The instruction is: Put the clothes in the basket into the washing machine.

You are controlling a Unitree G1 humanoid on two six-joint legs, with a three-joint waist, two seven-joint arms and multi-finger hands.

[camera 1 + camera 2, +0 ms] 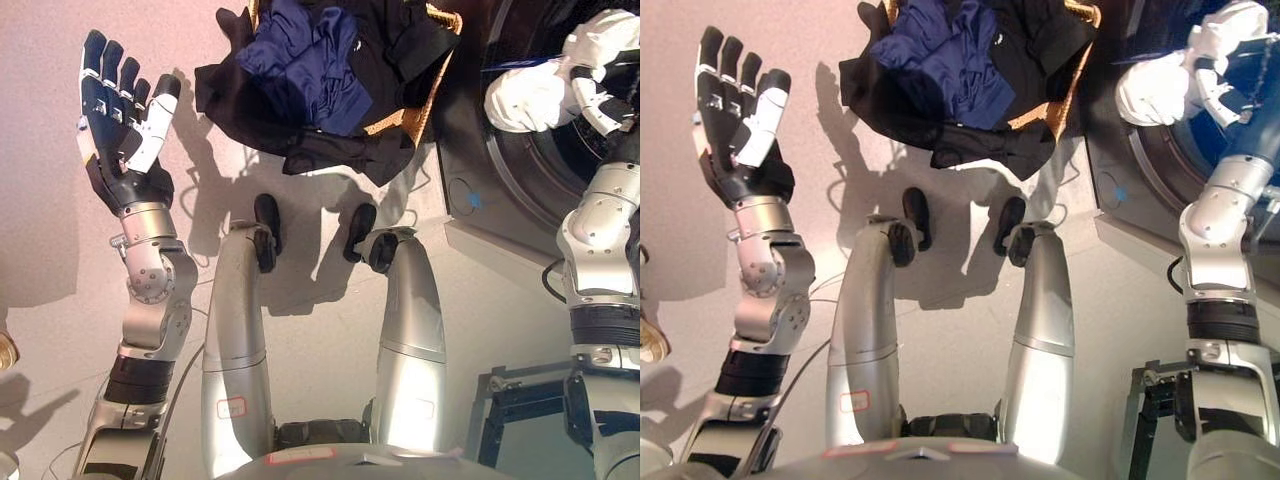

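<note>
Now I am loading: my right hand (600, 90) grips a white cloth bundle (525, 100) at the dark front-loading washing machine (500, 180); my left hand (120, 110) is spread wide, empty. Next I push it through the drum mouth, then return to the woven wicker basket (425, 90) of dark clothes (320, 70).

head stereo pair, looking steeply down; both share basket (428, 95), washing machine (520, 150)

Left hand (122, 125) raised, fingers (108, 62) straight and spread, right hand (590, 70) extended forward, fingers curled

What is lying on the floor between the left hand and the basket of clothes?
Only bare floor lies between the open left hand and the basket; a black garment overhangs the basket's near side. Both eye views show this.
</note>
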